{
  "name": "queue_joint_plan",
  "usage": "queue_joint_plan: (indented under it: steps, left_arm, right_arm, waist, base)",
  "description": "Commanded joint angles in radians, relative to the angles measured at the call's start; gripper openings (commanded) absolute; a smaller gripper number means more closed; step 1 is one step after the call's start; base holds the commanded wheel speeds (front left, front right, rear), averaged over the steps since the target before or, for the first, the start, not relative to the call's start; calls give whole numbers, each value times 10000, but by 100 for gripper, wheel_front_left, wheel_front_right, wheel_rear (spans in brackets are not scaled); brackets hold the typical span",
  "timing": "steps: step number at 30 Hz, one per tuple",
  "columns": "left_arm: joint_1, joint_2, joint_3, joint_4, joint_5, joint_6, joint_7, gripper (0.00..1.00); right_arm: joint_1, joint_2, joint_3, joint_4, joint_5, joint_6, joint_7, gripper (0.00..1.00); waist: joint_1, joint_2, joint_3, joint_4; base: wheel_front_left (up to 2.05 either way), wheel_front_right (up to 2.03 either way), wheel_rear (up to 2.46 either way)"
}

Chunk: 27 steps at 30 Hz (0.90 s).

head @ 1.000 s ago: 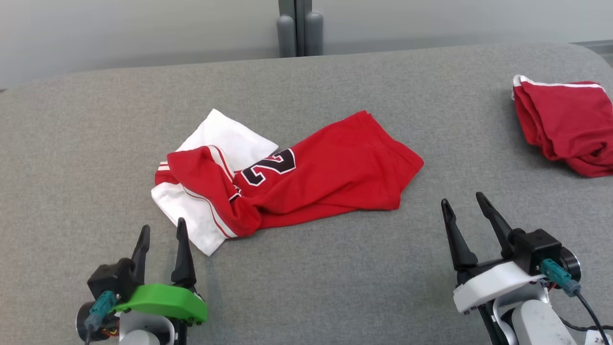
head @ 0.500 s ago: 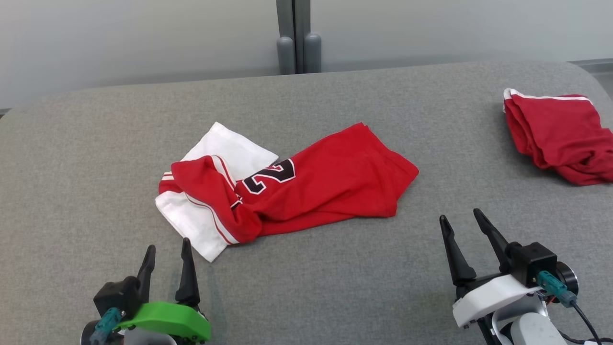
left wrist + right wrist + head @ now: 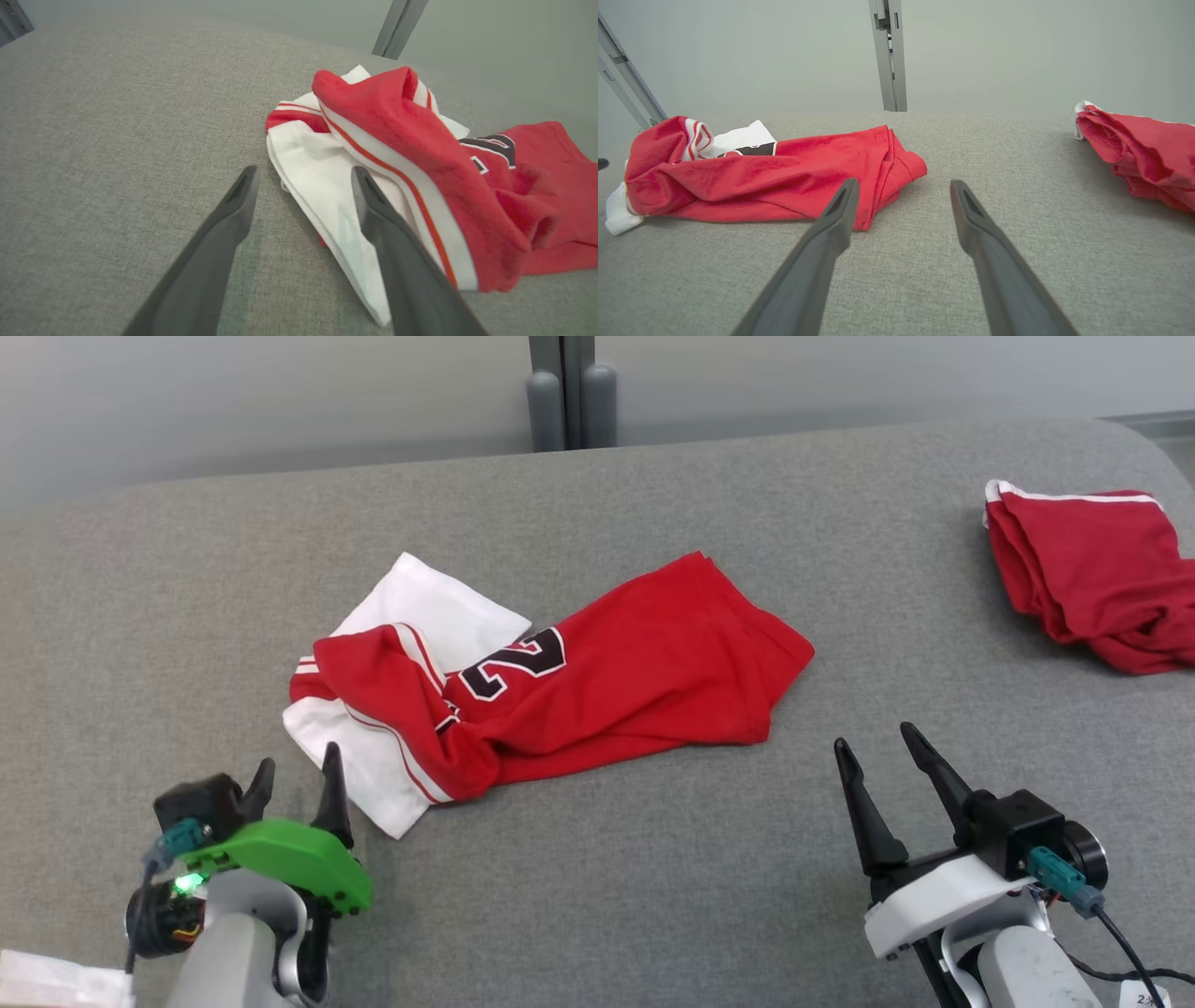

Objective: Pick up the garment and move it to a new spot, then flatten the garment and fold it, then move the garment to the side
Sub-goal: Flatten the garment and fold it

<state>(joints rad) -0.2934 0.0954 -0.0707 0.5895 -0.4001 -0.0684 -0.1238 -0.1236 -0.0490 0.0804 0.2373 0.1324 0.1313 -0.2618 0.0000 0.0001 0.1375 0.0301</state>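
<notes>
A black, white-edged numeral 2 [image 3: 537,651] stands on the red garment [image 3: 653,681]; the digit beside it is unreadable.

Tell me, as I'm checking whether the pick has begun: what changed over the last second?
The left gripper edged forward toward the white edge of the jersey, tipping downward; it is open, gripping nothing. The right gripper stayed open, roughly in place. The jersey and the other red garment lie unmoved; the camera shifted slightly.
</notes>
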Motion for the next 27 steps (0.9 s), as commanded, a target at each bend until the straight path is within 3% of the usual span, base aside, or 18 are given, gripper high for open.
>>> queue_joint_plan:
  steps: [1,12,27]
  left_arm:
    - [-371,88,130,239,-224,24,160,100]
    - [-1762,342,484,1745,-897,-225,323,100]
    - [-2132,225,24,2151,-1184,-545,-434,97]
  right_arm:
    - [-146,-33,45,-18,-80,-12,-46,100]
    - [-561,-33,19,-59,-214,-12,-46,100]
    - [-716,-33,29,-128,-239,-12,-46,100]
  waist:
    - [0,-1,250,-177]
    - [0,-1,916,-528]
    - [0,-1,1021,-349]
  base:
    - [0,0,0]
    - [0,0,0]
    - [0,0,0]
